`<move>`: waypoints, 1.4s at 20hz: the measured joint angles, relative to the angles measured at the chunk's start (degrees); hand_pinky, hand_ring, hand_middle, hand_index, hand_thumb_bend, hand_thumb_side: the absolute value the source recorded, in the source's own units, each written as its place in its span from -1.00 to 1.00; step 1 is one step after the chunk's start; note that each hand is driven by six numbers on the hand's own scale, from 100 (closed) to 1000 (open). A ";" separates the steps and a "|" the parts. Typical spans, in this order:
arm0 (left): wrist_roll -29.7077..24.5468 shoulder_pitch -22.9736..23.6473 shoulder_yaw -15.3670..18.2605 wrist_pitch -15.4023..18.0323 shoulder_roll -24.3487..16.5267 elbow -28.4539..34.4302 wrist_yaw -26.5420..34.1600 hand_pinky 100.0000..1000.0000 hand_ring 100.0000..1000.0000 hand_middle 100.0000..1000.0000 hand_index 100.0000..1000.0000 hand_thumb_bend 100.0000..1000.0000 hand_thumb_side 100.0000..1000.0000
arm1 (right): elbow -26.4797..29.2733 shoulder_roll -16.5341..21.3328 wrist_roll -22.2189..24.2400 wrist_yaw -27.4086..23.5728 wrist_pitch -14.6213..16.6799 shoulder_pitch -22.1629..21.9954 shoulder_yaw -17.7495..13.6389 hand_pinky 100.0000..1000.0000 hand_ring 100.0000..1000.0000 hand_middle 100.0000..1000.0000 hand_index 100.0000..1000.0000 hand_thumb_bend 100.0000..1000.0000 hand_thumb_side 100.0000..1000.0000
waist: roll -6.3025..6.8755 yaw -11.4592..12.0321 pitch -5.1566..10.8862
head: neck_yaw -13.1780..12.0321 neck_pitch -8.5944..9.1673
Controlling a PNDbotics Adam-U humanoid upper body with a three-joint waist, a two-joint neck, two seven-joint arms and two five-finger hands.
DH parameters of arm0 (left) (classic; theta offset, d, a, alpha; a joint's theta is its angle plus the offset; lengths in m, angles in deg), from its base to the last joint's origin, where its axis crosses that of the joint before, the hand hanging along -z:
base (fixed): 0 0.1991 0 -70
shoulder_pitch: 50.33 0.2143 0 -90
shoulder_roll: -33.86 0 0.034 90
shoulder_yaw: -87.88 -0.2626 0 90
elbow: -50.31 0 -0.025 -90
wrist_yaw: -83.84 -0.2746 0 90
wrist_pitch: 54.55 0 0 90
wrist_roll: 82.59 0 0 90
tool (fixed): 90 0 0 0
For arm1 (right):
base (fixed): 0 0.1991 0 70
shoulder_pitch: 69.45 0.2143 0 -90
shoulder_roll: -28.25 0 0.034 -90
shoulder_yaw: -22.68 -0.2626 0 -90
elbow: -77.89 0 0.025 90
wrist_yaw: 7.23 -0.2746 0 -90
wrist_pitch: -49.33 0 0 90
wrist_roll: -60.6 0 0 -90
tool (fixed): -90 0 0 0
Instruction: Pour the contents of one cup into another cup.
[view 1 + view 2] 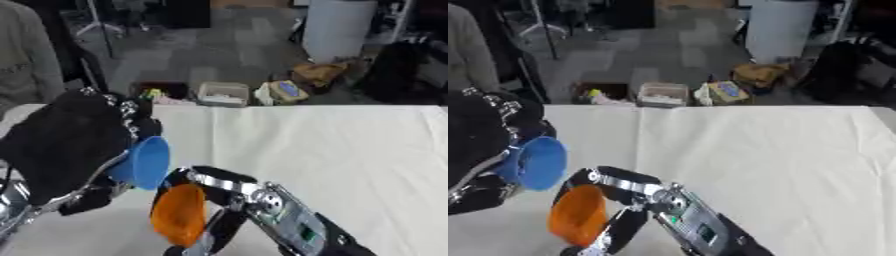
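Left eye view, nearest first: the right hand (223, 200) has its fingers curled round the orange cup (179, 214), with its mouth turned up toward the blue cup, low above the front of the white-covered surface (332, 150). Just above and to the left, the left hand (83, 145) grips the blue cup (144, 162), lying nearly sideways, mouth turned toward the orange one. The two rims are close, possibly touching; I cannot tell which. No contents are visible in either cup.

The likely risk is a spill. With the blue cup so steeply tilted, anything poured could run straight out onto the cloth. A rim knock could also shift a cup in its grasp.

Open room is generous to the right and farther back, where the cloth runs bare to the far edge. Beyond that edge, boxes and bags sit on the floor.
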State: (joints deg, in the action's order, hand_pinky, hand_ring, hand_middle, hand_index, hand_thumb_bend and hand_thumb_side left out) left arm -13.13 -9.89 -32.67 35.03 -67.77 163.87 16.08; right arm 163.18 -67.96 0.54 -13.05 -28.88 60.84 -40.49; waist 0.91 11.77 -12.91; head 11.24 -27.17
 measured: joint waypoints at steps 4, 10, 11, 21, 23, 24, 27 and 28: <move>-0.08 -0.33 -0.02 0.67 0.05 0.00 -0.45 -1.00 -1.00 -0.97 -0.23 -0.33 -1.00 | 0.00 0.01 0.01 -0.01 -0.01 0.00 0.00 -0.94 -0.76 -0.37 -0.21 -0.62 -1.00 | 0.01 0.00 0.01 | 0.01 0.00; 0.13 -0.72 -0.28 1.68 0.52 0.00 -0.69 -1.00 -1.00 -0.97 -0.23 -0.33 -1.00 | 0.00 0.01 0.02 -0.04 -0.02 0.00 -0.01 -0.94 -0.76 -0.37 -0.21 -0.61 -1.00 | 0.04 0.00 0.07 | 0.05 -0.01; 0.17 -0.84 -0.33 1.86 0.53 0.00 -0.70 -1.00 -1.00 -0.97 -0.23 -0.33 -1.00 | 0.00 0.01 0.02 -0.04 -0.02 0.00 -0.01 -0.94 -0.76 -0.37 -0.21 -0.61 -1.00 | 0.05 0.00 0.12 | 0.05 -0.01; 0.57 -1.40 -0.35 3.62 0.94 0.00 -1.03 -1.00 -1.00 -0.97 -0.23 -0.33 -1.00 | -0.01 0.02 -0.09 -0.07 -0.13 0.00 -0.01 -0.95 -0.75 -0.37 -0.22 -0.60 -1.00 | 0.18 0.00 0.14 | 0.19 -0.02; 0.73 -1.46 -0.35 4.03 0.98 0.01 -1.40 -1.00 -1.00 -0.97 -0.22 -0.33 -1.00 | -0.05 0.02 -0.10 -0.07 -0.14 0.00 -0.02 -0.95 -0.75 -0.37 -0.22 -0.59 -1.00 | 0.19 0.01 0.14 | 0.20 -0.02; 0.81 -1.49 -0.35 4.24 0.98 0.01 -1.54 -1.00 -1.00 -0.97 -0.22 -0.34 -1.00 | -0.08 0.02 -0.10 -0.07 -0.14 0.00 -0.02 -0.95 -0.75 -0.37 -0.22 -0.59 -1.00 | 0.19 0.01 0.14 | 0.20 -0.02; 0.88 -1.50 -0.35 4.58 0.98 0.01 -2.09 -0.99 -1.00 -0.97 -0.22 -0.36 -1.00 | -0.13 0.02 -0.11 -0.07 -0.15 0.00 -0.02 -0.95 -0.75 -0.37 -0.22 -0.60 -1.00 | 0.19 0.01 0.14 | 0.20 -0.02; 0.84 -1.50 -0.35 4.62 0.98 0.01 -2.24 -0.99 -1.00 -0.97 -0.22 -0.36 -1.00 | -0.15 0.02 -0.12 -0.07 -0.16 0.00 -0.02 -0.95 -0.75 -0.37 -0.22 -0.60 -1.00 | 0.19 0.01 0.14 | 0.20 -0.02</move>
State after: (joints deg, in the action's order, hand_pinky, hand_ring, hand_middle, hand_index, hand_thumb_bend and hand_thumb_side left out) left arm -12.29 -11.39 -33.02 39.65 -66.79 163.88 13.84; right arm 163.04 -67.95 0.42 -13.11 -29.04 60.84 -40.51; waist 1.10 11.78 -12.77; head 11.43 -27.19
